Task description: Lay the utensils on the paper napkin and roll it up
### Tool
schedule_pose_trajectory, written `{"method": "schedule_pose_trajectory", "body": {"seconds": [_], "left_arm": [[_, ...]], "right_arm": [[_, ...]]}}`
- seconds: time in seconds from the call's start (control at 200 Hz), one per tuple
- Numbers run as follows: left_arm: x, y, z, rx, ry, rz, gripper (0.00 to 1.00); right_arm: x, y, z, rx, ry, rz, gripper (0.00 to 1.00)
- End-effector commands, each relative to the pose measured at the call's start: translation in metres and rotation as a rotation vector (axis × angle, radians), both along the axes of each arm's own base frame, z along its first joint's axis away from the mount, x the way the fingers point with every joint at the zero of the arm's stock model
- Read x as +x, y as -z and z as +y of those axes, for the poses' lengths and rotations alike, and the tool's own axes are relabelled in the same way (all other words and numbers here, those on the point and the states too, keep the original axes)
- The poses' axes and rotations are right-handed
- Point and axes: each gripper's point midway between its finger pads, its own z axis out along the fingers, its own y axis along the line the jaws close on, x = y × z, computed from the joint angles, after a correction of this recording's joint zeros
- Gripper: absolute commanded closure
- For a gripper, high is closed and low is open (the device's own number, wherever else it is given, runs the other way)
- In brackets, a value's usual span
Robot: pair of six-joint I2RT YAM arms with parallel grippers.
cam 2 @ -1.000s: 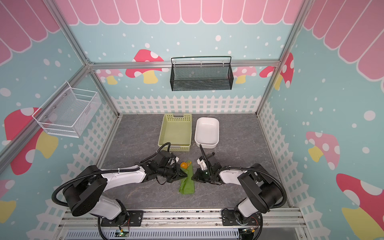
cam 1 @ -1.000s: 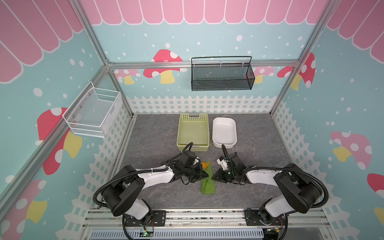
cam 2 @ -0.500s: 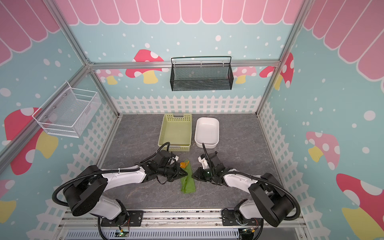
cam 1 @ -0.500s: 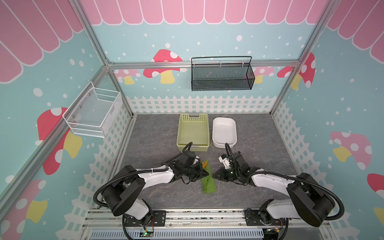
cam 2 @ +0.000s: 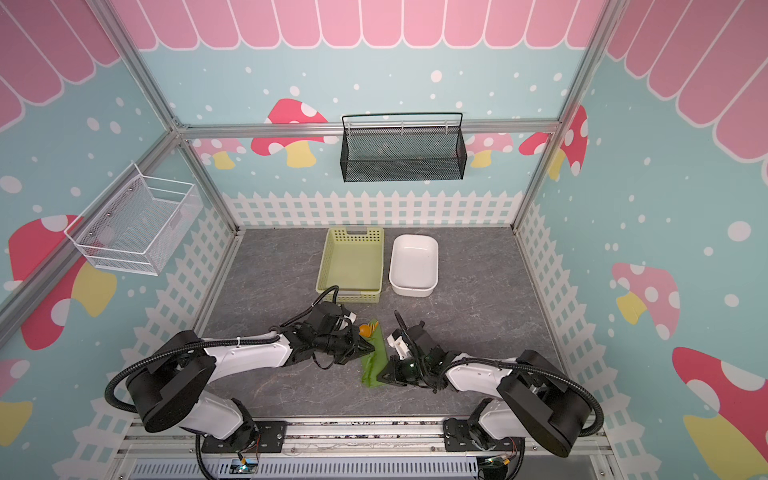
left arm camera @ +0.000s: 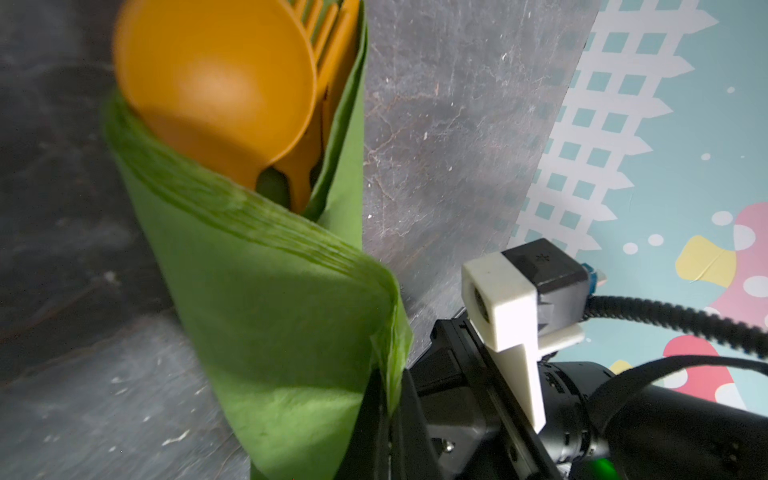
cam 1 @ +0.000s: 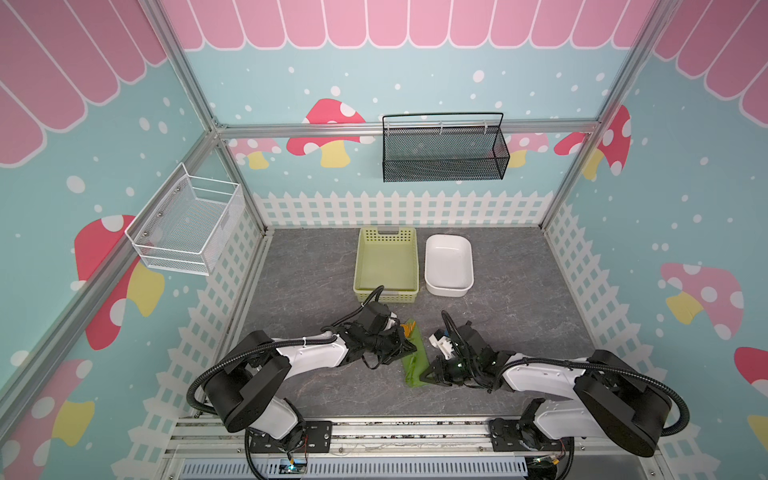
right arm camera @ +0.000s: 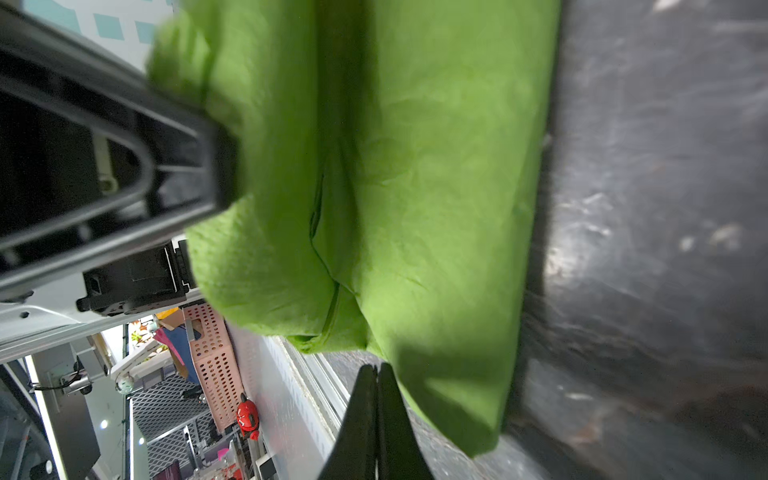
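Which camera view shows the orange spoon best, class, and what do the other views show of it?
The left wrist view: the spoon looms large, poking from the rolled green napkin beside the fork. In a top view the spoon is a tiny orange dot. The right wrist view shows only napkin.

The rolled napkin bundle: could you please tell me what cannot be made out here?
Knife: left wrist view, indistinguishable behind spoon and fork.
Handles: every view, wrapped inside the paper napkin.
One end of the napkin: right wrist view, cut off by the frame edge and blurred.
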Motion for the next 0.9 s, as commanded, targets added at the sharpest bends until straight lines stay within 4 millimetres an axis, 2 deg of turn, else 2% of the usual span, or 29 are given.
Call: {"method": "schedule_pose_trajectory", "body": {"seconds": [0.0,0.395,0.73,0.896], "left_arm": [[0.003,0.006,0.003,0.008,-0.026,0.005,1.00],[0.003,0.007,0.002,0.004,-0.026,0.008,1.00],[0.004,0.000,0.000,-0.013,-0.027,0.007,1.00],[0.003,-0.007,-0.006,-0.016,-0.005,0.005,1.00]], "right_arm": [[0.007,-0.007,0.009,0.030,0.017,-0.011,0.95],[0.007,-0.004,0.014,0.028,0.005,-0.007,0.96],[-0.004,0.032,-0.002,-0.076,0.013,0.048,0.98],[-0.006,0.039,-0.005,-0.103,0.007,0.055,0.99]]}}
